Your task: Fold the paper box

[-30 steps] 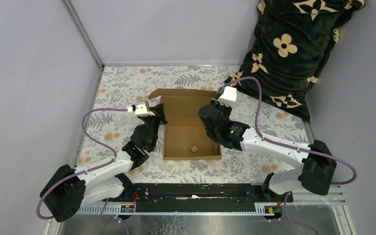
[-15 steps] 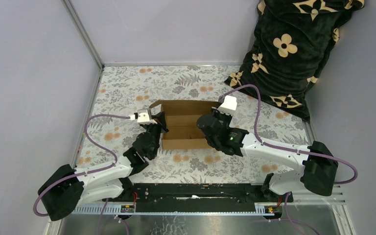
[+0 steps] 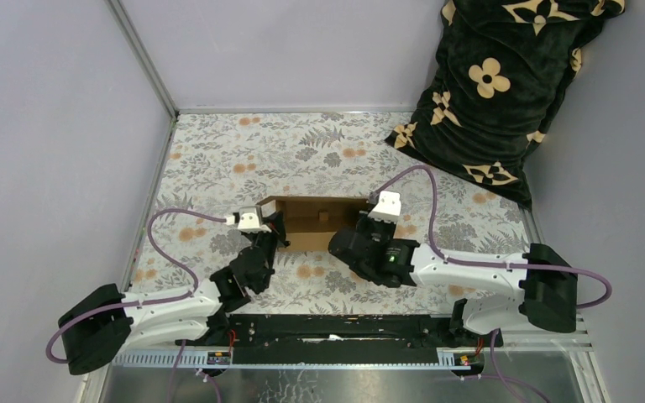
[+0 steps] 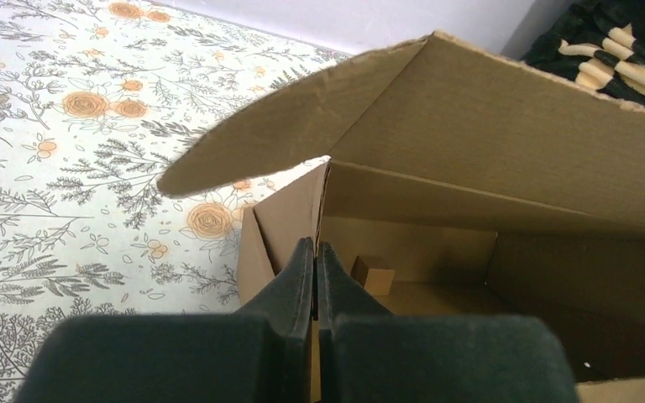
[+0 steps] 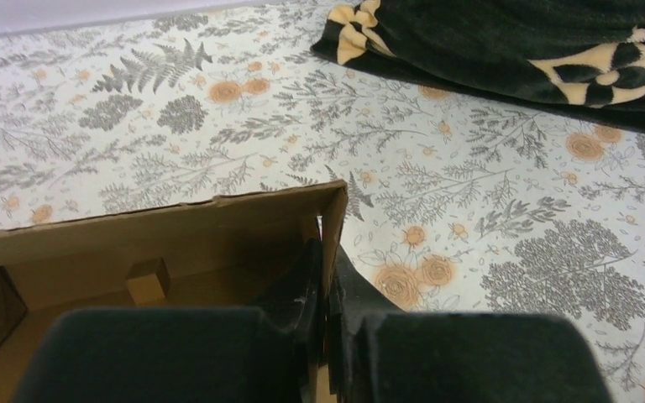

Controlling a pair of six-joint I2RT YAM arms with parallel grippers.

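The paper box (image 3: 315, 220) is plain brown cardboard, held between both arms near the middle of the floral table. From above it shows only as a narrow band. My left gripper (image 3: 278, 233) is shut on the box's left side wall (image 4: 290, 222), and the lid (image 4: 487, 143) slants over the opening. My right gripper (image 3: 359, 235) is shut on the right side wall (image 5: 332, 220). A small brown cube (image 4: 372, 274) lies inside the box, and the cube (image 5: 148, 280) shows in the right wrist view too.
A black plush blanket (image 3: 504, 84) with beige flowers leans in the back right corner. The floral cloth (image 3: 235, 151) covers the table between grey walls. A metal post (image 3: 143, 59) runs up the left, and a black rail (image 3: 336, 327) lines the near edge.
Both arms have drawn back toward their bases, bringing the box with them. The box has tipped, so its open inside and back lid now show far less from above.
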